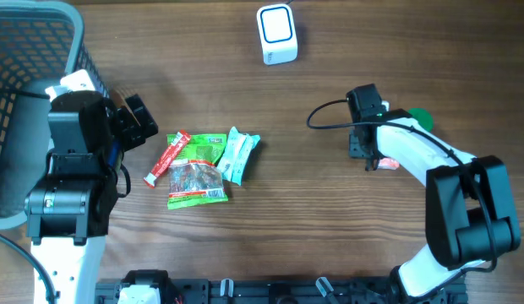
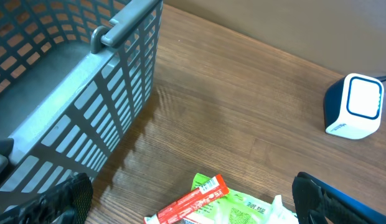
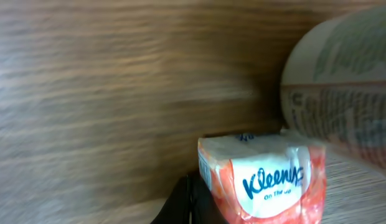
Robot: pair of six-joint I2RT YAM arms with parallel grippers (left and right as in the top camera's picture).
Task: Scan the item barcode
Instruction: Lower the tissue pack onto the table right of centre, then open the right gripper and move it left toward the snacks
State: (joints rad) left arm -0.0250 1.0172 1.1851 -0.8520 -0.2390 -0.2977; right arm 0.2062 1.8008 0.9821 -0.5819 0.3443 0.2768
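Though mostly hidden overhead, the Kleenex pack [image 3: 268, 180] shows pink-and-white wrap, logo slanting up-right, long axis unclear; right tool [image 3: 190, 202] pressed together beside it, left tool [image 2: 193, 199] spread.

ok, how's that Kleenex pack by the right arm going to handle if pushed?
Kleenex pack is probably light and squashy: its plastic-wrapped corners look soft and rounded. The glossy film may slip on the wood table. Lying flat, it should slide, not roll.
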